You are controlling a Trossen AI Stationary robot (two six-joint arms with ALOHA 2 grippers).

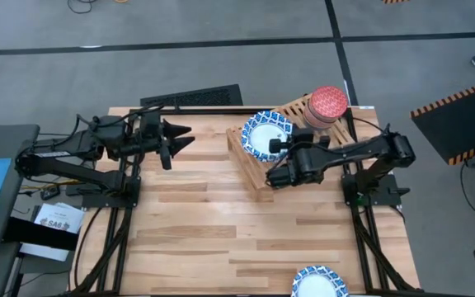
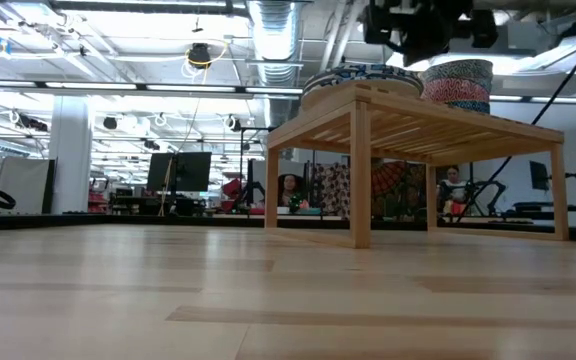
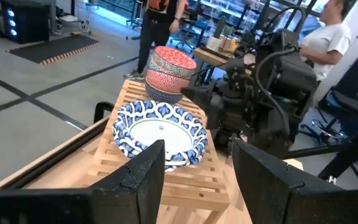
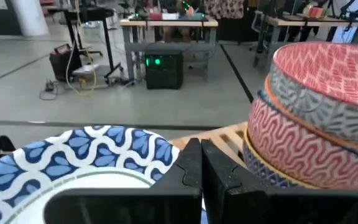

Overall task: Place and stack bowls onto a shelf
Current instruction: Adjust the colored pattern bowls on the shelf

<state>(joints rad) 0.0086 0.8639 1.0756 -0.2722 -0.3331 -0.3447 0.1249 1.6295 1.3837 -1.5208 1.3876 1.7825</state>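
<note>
A wide blue-and-white bowl [image 1: 264, 134] [image 4: 86, 162] [image 3: 159, 132] sits by its base on the slatted wooden shelf [image 1: 258, 172] [image 2: 418, 125]. Beside it on the shelf, nearer the table's far right corner, stands a stack of small patterned bowls [image 1: 328, 105] [image 4: 319, 118] with a red one on top. My right gripper [image 1: 277, 146] [image 4: 201, 167] is shut and sits at the wide bowl's rim, on the side facing the stack. My left gripper [image 1: 184, 136] [image 3: 197, 149] hangs open to the left of the shelf, touching nothing. A second blue-and-white bowl [image 1: 320, 283] lies at the table's near edge. My right gripper's shut fingers [image 4: 191, 171] sit level right beside the wide bowl's rim [image 4: 166, 152], on the side facing the stack. I cannot tell whether they touch it. The bowl rests flat on the shelf slats.
The shelf stands askew near the table's far right corner. Bare tabletop [image 1: 221, 223] spreads between the arms and toward the near edge. A dark flat object [image 1: 192, 96] lies along the far edge. People show in the room beyond the table [image 3: 328, 37].
</note>
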